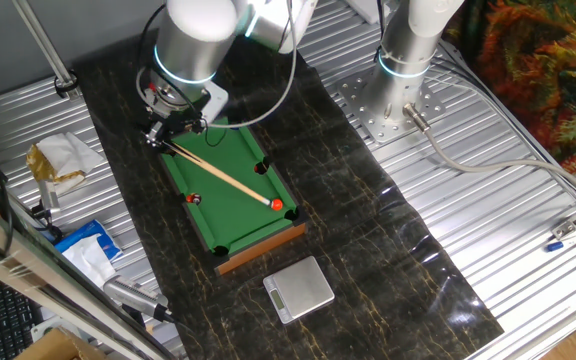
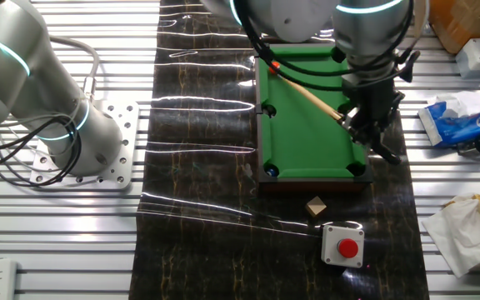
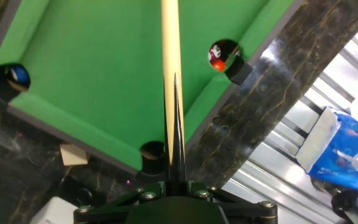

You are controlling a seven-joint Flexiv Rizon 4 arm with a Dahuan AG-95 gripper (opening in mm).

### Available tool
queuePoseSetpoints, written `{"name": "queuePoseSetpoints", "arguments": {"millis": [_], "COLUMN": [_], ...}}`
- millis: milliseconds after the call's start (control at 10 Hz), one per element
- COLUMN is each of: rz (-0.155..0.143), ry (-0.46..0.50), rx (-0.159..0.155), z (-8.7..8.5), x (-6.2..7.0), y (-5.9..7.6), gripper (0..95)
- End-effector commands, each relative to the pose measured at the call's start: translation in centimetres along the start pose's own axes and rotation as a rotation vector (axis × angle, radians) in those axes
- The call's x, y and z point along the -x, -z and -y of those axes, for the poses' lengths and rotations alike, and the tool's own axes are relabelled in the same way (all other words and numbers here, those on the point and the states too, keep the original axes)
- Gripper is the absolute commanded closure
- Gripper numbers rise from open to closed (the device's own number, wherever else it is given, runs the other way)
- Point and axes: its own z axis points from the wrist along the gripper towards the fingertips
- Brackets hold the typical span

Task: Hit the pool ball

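Observation:
The green mini pool table (image 1: 230, 228) lies on a dark mat. The pool ball (image 1: 278, 205), small, glossy and red, sits by the near right corner pocket; it also shows in the other fixed view (image 2: 275, 67). My gripper (image 1: 173, 143) hangs over the table's far left corner, shut on the butt of a wooden cue stick (image 1: 223, 175). The cue's tip lies just short of the pool ball. In the hand view the cue (image 3: 169, 62) runs straight up from my gripper (image 3: 174, 177), and the pool ball is out of view. A darker blackish-red ball (image 3: 217, 59) sits by a side pocket (image 1: 194, 198).
A blue ball (image 3: 18, 76) rests in a pocket. A small wooden block (image 2: 315, 207) and a red button box (image 2: 342, 244) lie beside the table's end. A digital scale (image 1: 299, 288) lies at the other end. A second robot arm's base (image 1: 408, 60) stands nearby, as does a blue tissue pack (image 1: 83, 250).

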Motion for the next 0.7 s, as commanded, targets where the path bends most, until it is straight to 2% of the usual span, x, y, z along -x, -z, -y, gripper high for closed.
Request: {"name": "queuePoseSetpoints", "arguments": {"millis": [100, 200, 600, 700], "rz": [-0.016, -0.029, -0.021, -0.02], "ry": [0.002, 0.006, 0.019, 0.021], "rx": [0.016, 0.0, -0.011, -0.012], "z": [0.8, 0.8, -0.6, -0.7], "x": [1.7, 2.0, -0.7, -0.9], "y": [1.0, 1.4, 1.2, 1.2], "gripper": [95.0, 95.0, 95.0, 95.0]}}
